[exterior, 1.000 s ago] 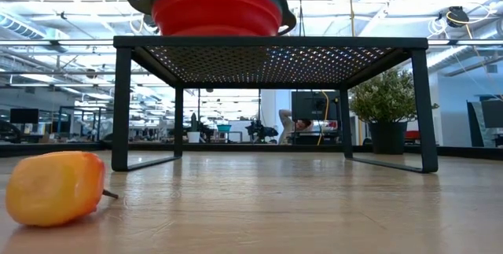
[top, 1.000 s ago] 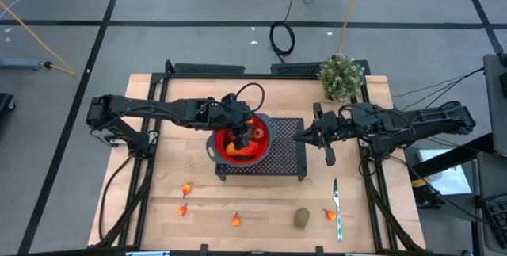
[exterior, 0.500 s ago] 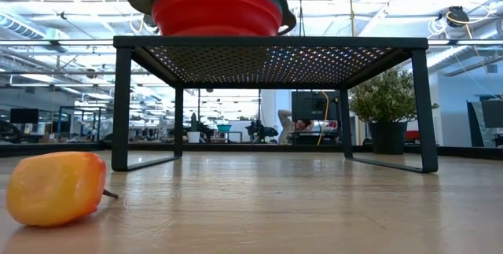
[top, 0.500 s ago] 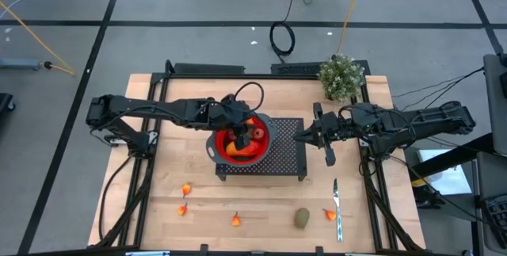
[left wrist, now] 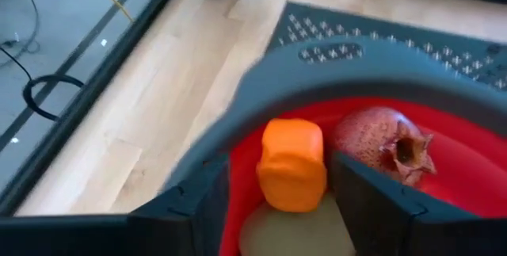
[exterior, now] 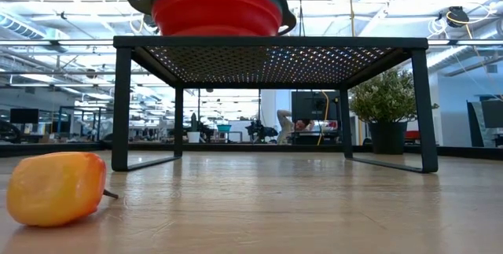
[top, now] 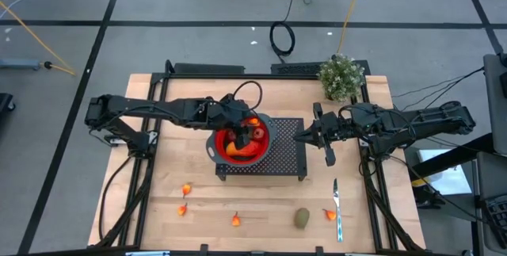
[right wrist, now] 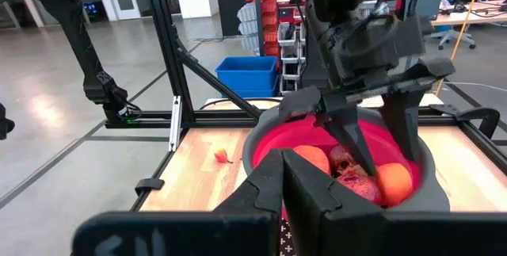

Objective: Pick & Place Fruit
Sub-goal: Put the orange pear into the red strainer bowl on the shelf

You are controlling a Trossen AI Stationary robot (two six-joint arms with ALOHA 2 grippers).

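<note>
left gripper (left wrist: 277,200) has spread open over red bowl (top: 253,154) — right gripper (top: 305,137) shut.

Two dark jointed arms, black cables looped along links, angular matte-black fingers (left wrist: 198,208).

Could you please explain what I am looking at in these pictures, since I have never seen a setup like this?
This is a two-armed robot at a wooden table. One camera looks straight down, one sits at table height, and one rides on each wrist. The left gripper hangs over a red bowl that stands on a black perforated rack; its fingers stand apart around an orange toy piece beside a dark red fruit. The right gripper waits shut beside the rack, holding nothing. Small orange pieces, a brownish-green oval and a utensil lie along the table's front; a potted plant stands at the back.
</note>
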